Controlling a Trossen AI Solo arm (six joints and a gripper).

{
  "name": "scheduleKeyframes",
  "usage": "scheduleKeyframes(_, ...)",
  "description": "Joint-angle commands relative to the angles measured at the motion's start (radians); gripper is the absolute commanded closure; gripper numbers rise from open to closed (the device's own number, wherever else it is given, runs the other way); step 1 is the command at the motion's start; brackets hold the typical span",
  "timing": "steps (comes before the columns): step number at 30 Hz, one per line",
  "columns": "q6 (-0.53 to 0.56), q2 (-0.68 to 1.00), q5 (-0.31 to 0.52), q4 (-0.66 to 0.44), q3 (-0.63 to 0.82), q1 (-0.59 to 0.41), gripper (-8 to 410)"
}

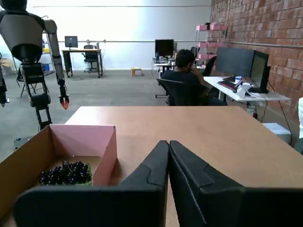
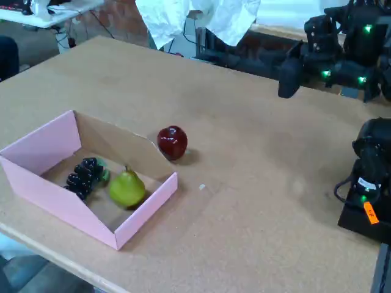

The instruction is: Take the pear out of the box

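The yellow-green pear (image 2: 127, 188) lies inside the pink box (image 2: 43, 143), near its front right wall, with a bunch of dark grapes (image 2: 84, 176) beside it on the left. In the wrist view the box (image 1: 83, 139) sits at the lower left with only the grapes (image 1: 66, 173) showing; the pear is hidden there. My gripper (image 1: 168, 144) is shut with nothing held, its black fingers pressed together and pointing over the bare table. In the fixed view the gripper (image 2: 288, 79) hangs high at the upper right, far from the box.
A dark red apple (image 2: 172, 142) stands on the table just outside the box's back wall. The arm's base (image 2: 369, 183) sits at the right edge. Beyond the table are a humanoid robot (image 1: 28, 42) and a seated person (image 1: 187, 80) at a desk.
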Motion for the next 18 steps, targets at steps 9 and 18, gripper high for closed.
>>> scheduleKeyframes(9, 0.035, 0.0, -0.002, 0.013, 0.014, 0.0, 402)
scheduleKeyframes(18, 0.113, 0.0, -0.058, -0.012, 0.014, 0.001, 402)
